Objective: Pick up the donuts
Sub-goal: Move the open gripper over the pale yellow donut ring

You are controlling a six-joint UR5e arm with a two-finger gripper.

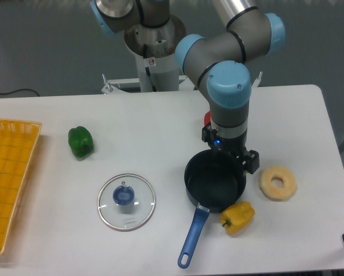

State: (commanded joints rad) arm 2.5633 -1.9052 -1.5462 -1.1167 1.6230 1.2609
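Observation:
The donut (278, 183), a pale cream ring with a central hole, lies flat on the white table at the right. My gripper (232, 156) hangs from the arm's wrist over the far right rim of a black pan (202, 187), a short way left of the donut and not touching it. The fingers show at both sides of its black body, and they are open. Nothing shows as held.
The pan's blue handle (192, 236) points toward the front edge. A yellow bell pepper (237, 217) sits just in front of the pan, near the donut. A glass lid (126, 201), a green pepper (80, 142) and a yellow basket (8, 178) lie to the left. A red object (207, 118) peeks from behind the arm.

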